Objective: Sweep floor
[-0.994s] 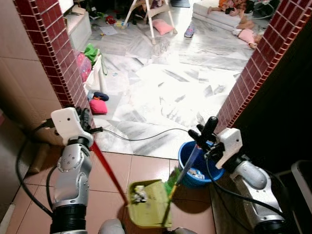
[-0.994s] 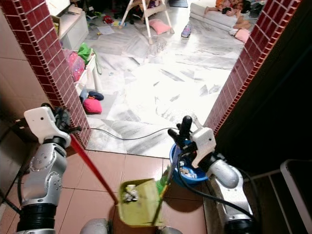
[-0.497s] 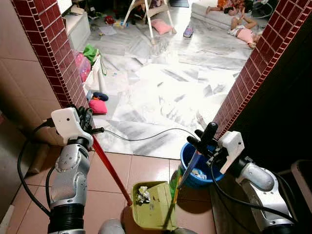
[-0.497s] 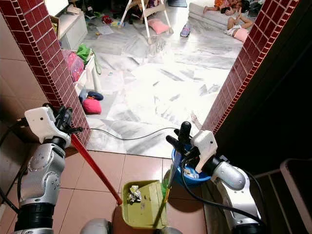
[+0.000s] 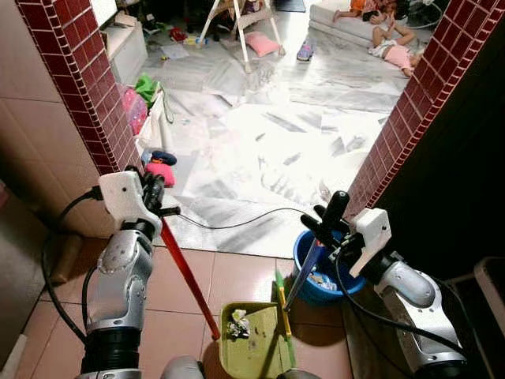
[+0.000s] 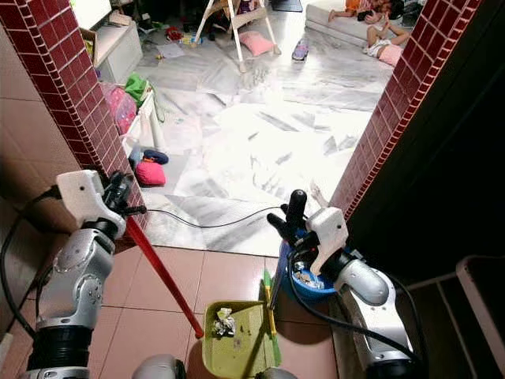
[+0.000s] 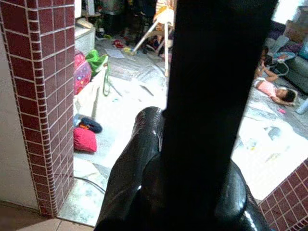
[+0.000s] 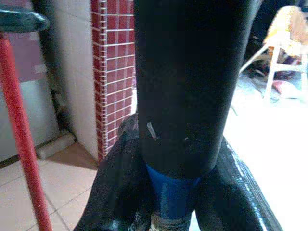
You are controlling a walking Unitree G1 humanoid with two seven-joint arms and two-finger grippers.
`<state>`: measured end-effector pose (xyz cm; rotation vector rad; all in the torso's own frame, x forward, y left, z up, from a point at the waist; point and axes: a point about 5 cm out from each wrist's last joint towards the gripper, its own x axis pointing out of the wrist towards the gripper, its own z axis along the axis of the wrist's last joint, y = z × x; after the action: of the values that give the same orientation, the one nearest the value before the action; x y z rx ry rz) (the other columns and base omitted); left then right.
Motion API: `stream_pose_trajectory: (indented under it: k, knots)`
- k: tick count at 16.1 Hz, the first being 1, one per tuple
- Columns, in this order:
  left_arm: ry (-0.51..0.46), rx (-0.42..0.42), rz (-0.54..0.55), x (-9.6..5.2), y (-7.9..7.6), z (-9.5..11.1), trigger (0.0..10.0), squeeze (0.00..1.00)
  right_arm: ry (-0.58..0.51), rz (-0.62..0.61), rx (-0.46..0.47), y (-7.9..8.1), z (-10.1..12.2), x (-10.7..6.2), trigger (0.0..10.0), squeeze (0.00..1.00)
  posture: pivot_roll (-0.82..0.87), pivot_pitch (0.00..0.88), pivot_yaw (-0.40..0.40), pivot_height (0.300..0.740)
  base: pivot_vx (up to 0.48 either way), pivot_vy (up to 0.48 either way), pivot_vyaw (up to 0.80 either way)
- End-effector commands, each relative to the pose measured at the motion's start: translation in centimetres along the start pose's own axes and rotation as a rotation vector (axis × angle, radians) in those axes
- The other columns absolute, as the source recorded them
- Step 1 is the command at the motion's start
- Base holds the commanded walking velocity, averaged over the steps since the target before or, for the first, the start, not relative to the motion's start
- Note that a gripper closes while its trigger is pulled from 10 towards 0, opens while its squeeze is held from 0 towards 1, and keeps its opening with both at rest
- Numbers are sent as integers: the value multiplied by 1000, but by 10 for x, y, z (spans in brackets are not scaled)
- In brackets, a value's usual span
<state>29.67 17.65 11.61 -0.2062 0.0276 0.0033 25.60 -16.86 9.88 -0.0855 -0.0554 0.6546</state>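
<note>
White marble floor (image 5: 260,134) fills the upper-mid frame, framed by red brick pillars (image 5: 87,87) left & right; terracotta tiles (image 5: 237,276) lie along the bottom. Far upper right, a person (image 5: 394,51) lies on the floor by a mattress; a high chair (image 5: 237,24) stands top centre w/ toys & bags scattered along the left wall. A black cable (image 5: 237,223) runs across the doorway. Blue bucket (image 5: 304,272) sits lower right – just beside it, bottom centre, the green dustpan (image 5: 256,347) rests on the tiles holding crumpled rubbish (image 5: 238,324). Left gripper (image 5: 154,193), lower left, has its fingers clamped on the red handle (image 5: 189,276), which slants down to the dustpan. Right gripper (image 5: 330,221), lower right, grips the blue broom handle (image 5: 304,272) – its green lower end (image 5: 282,304) lies at the dustpan's right edge.
</note>
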Motion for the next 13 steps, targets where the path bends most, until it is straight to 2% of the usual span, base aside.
stream_pose_trajectory:
  k: [1,3,8,13]
  knots:
    - [-31,-14,-23,3,-7,12,10000,0,-23,-35,3,-5,5,2,10000,0,-34,0,-5,740,0,0,0]
    - [-17,-31,-31,4,-8,10,10000,0,-27,-89,19,-8,4,5,10000,0,-33,0,-3,740,0,0,0]
    - [-6,-32,-54,4,-9,11,10000,0,-31,-130,66,-10,4,10,10000,0,-30,0,-4,740,0,0,0]
    - [-2,-42,-61,3,-12,10,10000,0,-30,-136,65,-12,4,12,10000,0,-29,0,-5,740,0,0,-629]
